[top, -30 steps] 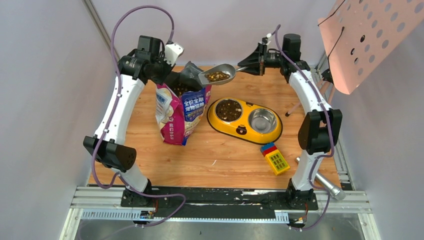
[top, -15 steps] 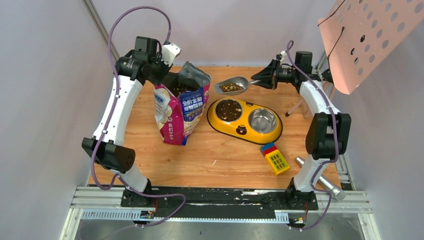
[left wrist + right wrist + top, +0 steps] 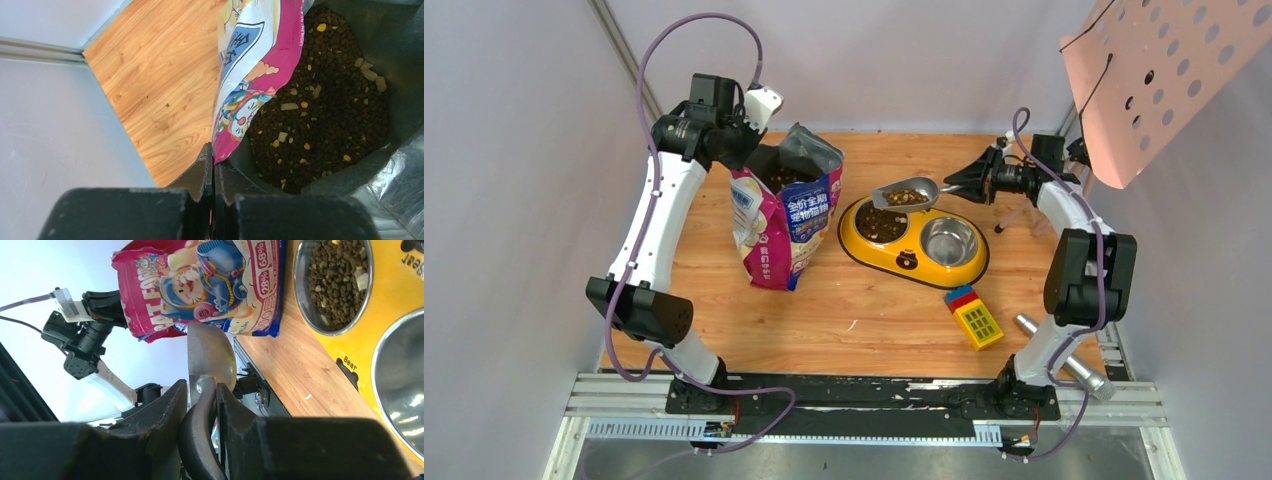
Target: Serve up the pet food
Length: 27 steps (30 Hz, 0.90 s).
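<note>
Right gripper [image 3: 959,185] holds a scoop [image 3: 904,193] of kibble [image 3: 908,197] by a yellow feeder [image 3: 911,260] on a wooden table [image 3: 854,310].
It is clenched on the scoop's handle, with the scoop raised at the far rim of the bowl nearer the bag [image 3: 786,215]; that bowl holds kibble. Left gripper [image 3: 214,159] pinches the upright open bag's rim, and more kibble lies inside.
</note>
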Tool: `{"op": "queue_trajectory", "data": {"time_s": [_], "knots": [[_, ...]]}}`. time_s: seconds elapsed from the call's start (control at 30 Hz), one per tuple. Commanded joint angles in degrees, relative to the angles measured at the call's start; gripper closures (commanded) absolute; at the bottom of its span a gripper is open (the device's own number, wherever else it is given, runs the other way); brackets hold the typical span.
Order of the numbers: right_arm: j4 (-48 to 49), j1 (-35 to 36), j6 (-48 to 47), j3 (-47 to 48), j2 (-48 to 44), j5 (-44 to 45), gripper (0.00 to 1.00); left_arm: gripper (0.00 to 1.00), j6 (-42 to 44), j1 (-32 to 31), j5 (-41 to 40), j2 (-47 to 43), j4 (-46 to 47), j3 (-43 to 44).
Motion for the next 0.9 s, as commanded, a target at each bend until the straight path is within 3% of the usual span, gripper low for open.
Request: {"op": "queue_trajectory", "data": {"time_s": [0.0, 0.43, 0.87], "knots": [[0.97, -0.49, -4.03, -4.31, -6.81, 0.16, 1.0, 1.0, 1.7, 0.6, 0.36, -5.13, 6.55, 1.42], [3.79, -3.3, -3.68, -20.2, -20.55, 5.44, 1.0, 1.0, 1.8, 0.63, 2.44, -3.26, 6.76, 2.73], [5.32, -16.15, -3.08, -32.82, -33.58, 6.55, 1.0, 1.0, 1.51, 0.63, 3.68, -0.15, 5.4, 6.58]]}}
